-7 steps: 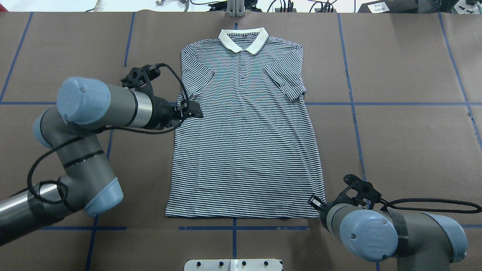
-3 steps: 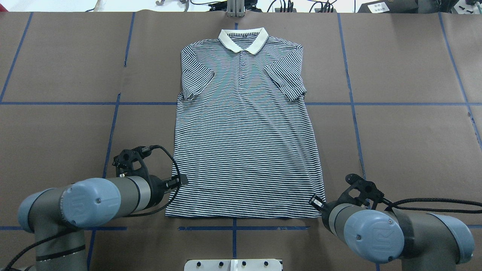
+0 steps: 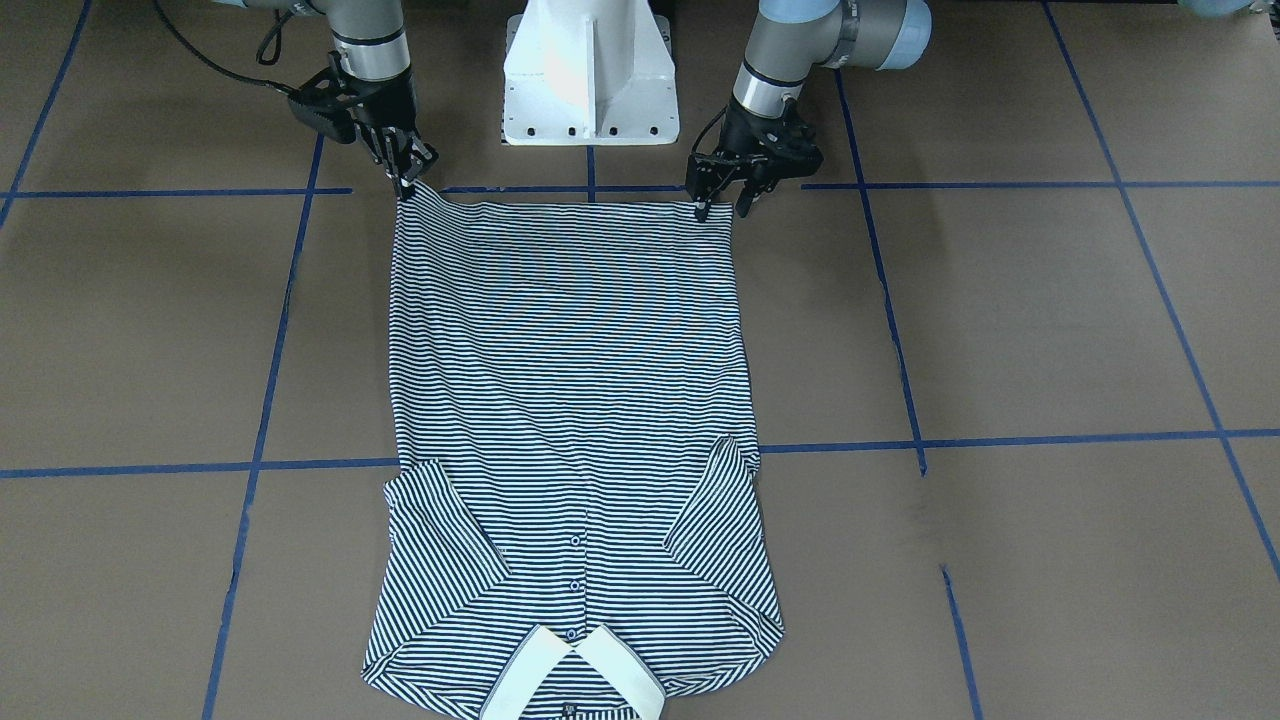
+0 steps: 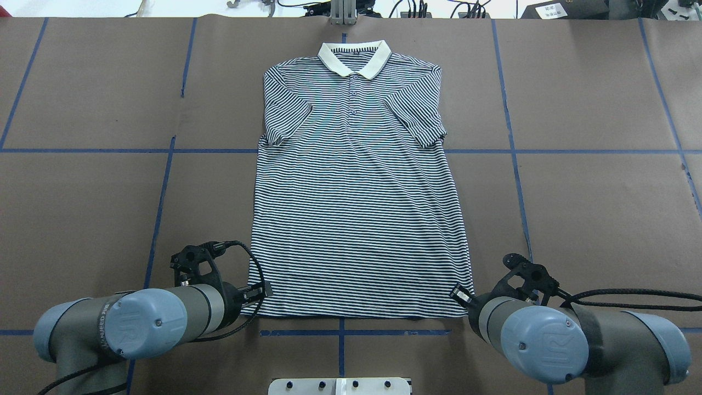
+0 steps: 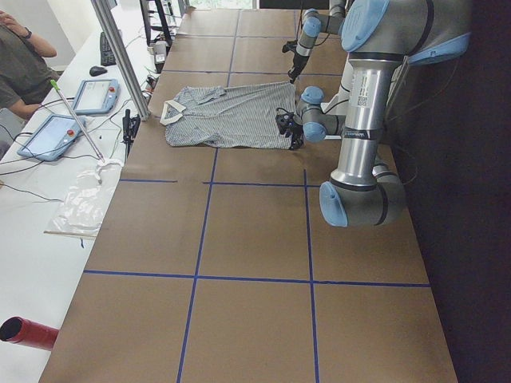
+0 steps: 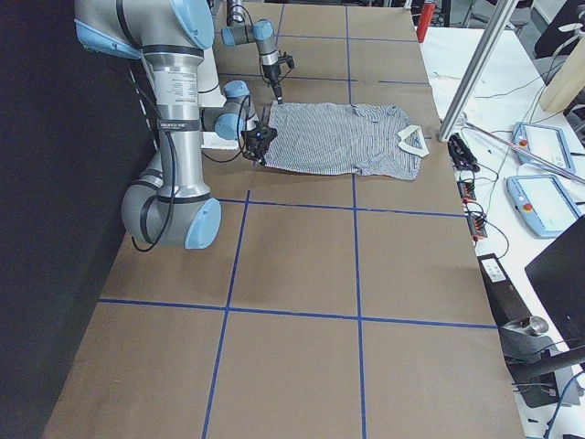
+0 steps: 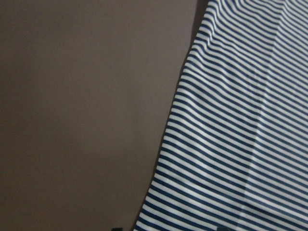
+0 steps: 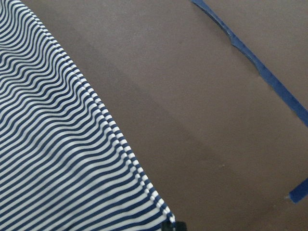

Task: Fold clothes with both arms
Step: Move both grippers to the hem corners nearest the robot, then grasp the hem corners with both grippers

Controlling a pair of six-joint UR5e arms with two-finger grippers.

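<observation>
Slid my left pincer [image 3: 721, 205] down from the sleeve to the near hem corner of the shirt [image 4: 356, 208], prongs spread, nothing gripped. My right pincer [image 3: 405, 182] is clenched on the other hem corner. Shirt's flat on the brown surface [image 4: 592, 208], collar [image 4: 354, 57] farthest away.

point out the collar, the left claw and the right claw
collar [image 4: 378, 59]: overhead view, on one cream flap.
left claw [image 3: 722, 207]: front-facing view, midway between its open fingertips.
right claw [image 3: 405, 186]: front-facing view, between its tips, at a hem corner of the shirt [image 3: 565, 350].
</observation>
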